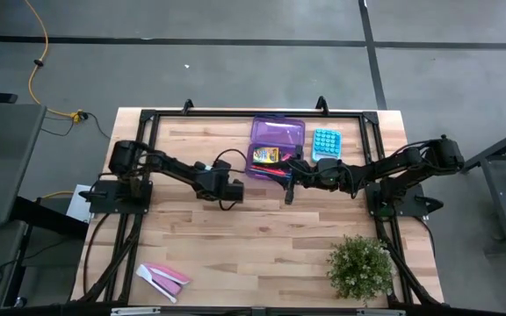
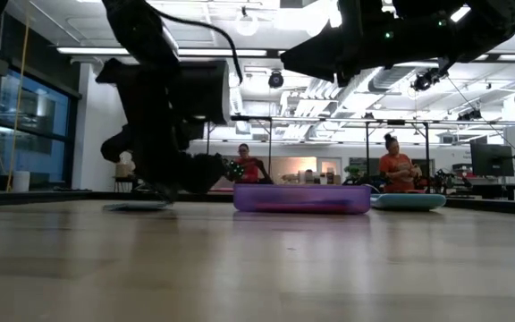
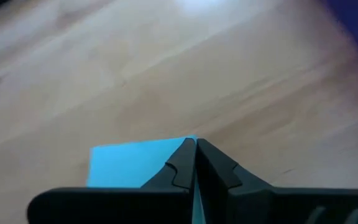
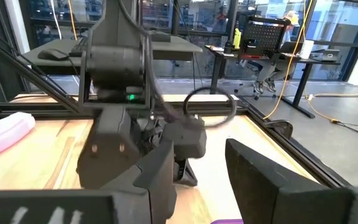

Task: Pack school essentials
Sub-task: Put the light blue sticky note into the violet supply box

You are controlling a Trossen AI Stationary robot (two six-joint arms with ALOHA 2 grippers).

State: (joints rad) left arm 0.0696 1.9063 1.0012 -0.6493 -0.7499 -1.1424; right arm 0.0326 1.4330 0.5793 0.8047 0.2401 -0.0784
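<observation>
While both arms reach over the table [image 1: 235, 254], the purple case [image 1: 278, 133] sits near the back edge w/ supplies inside. Right gripper [image 1: 290, 190]: jaws apart, empty, high above case. Left gripper [image 3: 196, 163]: jaws closed on a blue sheet [image 3: 129, 163], left of case.

1. A light wooden table [image 1: 262, 237] with a black frame around its edges carries everything.
2. An open purple pencil case [image 1: 277, 147] lies near the far edge, with a yellow crayon box [image 1: 265, 155] inside.
3. A light-blue buttoned pad [image 1: 325, 143] lies just beside the case.
4. A potted green plant [image 1: 360, 267] stands at the near right corner.
5. A pink and white stapler lies near the near left corner.
6. A blue sheet [image 3: 132, 163] lies flat on the wood.
</observation>
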